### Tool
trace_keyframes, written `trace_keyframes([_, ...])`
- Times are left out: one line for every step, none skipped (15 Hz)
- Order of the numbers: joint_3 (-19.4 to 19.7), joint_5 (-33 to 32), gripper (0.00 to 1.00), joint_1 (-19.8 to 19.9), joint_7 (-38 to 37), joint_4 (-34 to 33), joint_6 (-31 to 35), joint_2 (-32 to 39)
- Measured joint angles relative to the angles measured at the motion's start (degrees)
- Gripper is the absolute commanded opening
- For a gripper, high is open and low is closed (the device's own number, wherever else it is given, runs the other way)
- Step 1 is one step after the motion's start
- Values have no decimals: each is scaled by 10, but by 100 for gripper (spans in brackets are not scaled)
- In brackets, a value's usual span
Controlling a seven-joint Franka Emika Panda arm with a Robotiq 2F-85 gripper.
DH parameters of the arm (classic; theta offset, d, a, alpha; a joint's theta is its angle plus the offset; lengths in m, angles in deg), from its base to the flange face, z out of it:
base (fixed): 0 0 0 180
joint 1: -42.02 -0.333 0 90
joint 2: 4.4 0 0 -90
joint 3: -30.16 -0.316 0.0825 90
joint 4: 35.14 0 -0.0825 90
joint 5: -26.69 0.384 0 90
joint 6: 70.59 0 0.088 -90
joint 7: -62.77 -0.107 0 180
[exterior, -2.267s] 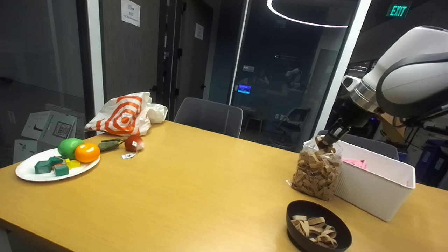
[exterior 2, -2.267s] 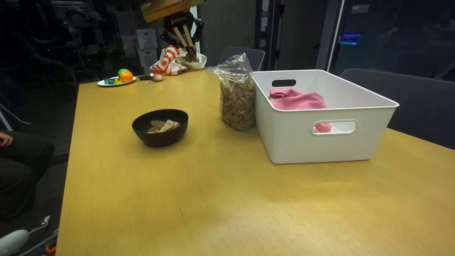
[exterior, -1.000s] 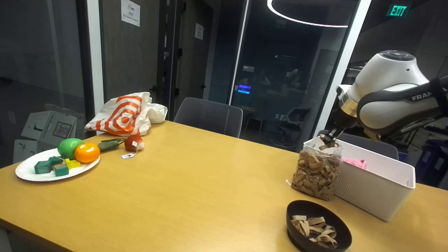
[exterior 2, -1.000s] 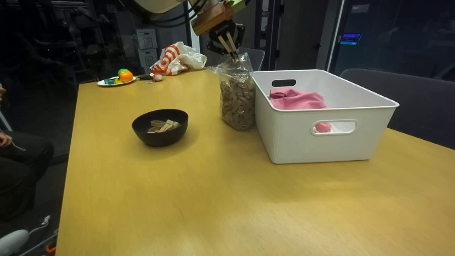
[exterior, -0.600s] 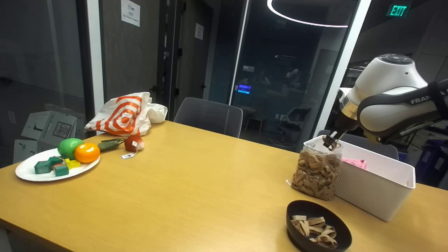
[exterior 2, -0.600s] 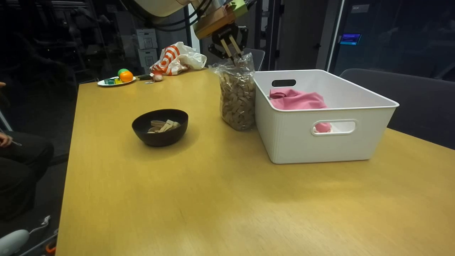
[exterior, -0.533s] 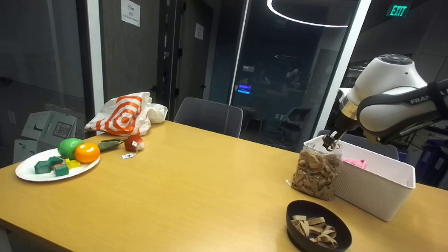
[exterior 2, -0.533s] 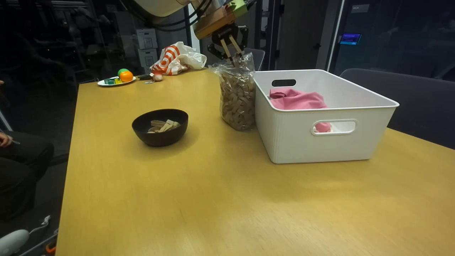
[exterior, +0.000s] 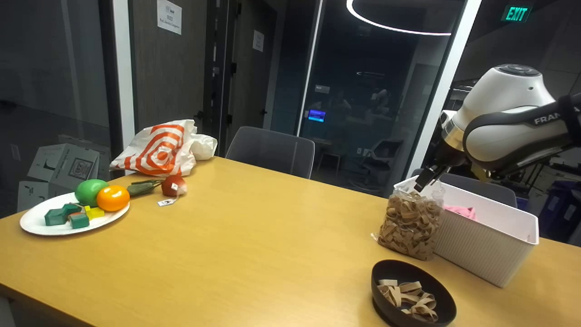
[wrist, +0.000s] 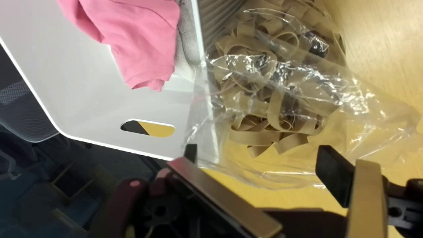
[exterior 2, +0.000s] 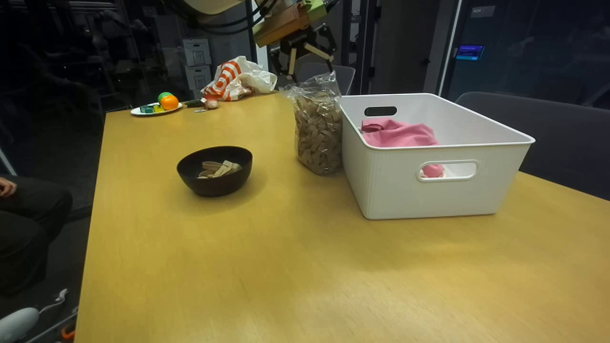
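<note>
My gripper (exterior 2: 312, 71) stands open above the mouth of a clear plastic bag (exterior 2: 318, 138) filled with brown, ribbon-like strips. Its black fingertips (wrist: 333, 175) are wide apart, and the wrist view shows nothing gripped between them. The bag's thin film (wrist: 281, 173) spreads below and around the tips; whether they touch it I cannot tell. Several loose strips (wrist: 271, 138) lie on top inside the bag. Upright on the table, the bag leans close against a white bin (exterior 2: 429, 195). A black bowl (exterior 2: 214, 186) with several similar strips (exterior: 411, 295) sits nearby.
Pink cloth (wrist: 138, 39) lies in the white bin. At the table's far end are a white plate (exterior: 34, 222) with a green fruit (exterior: 91, 191), an orange fruit (exterior: 113, 198) and blocks, a red item (exterior: 174, 186), and a white-and-orange bag (exterior: 159, 150). Chairs (exterior: 272, 150) stand behind the table.
My gripper came over to the bag with brown strips in its shut jaws and lowered slightly. It then opened, the strips left it over the bag mouth, and it rose a little.
</note>
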Motion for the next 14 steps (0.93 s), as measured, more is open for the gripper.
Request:
trace_keyframes([0, 6, 100, 0, 0, 0, -4, -3])
trace_keyframes([-1, 16, 100, 0, 1, 1, -8, -8])
trace_keyframes([-2, 28, 100, 0, 3, 3, -13, -15])
trace_keyframes([-4, 48, 100, 0, 10, 7, -17, -23])
trace_keyframes([-7, 80, 100, 0, 25, 13, -23, -34])
trace_keyframes([-11, 127, 100, 0, 51, 23, -34, -48])
trace_keyframes([-15, 175, 100, 0, 80, 35, -48, -63])
trace_keyframes([-18, 219, 100, 0, 106, 48, -64, -78])
trace_keyframes([-18, 254, 100, -1, 126, 63, -79, -93])
trace_keyframes([-18, 284, 100, -2, 141, 78, -96, -107])
trace_keyframes([-18, 314, 100, -3, 155, 96, -115, -118])
trace_keyframes([-17, 337, 100, -5, 165, 113, -127, -127])
trace_keyframes([-17, 358, 100, -8, 174, 132, -133, -135])
trace_keyframes([-17, 372, 100, -13, 180, 151, -133, -140])
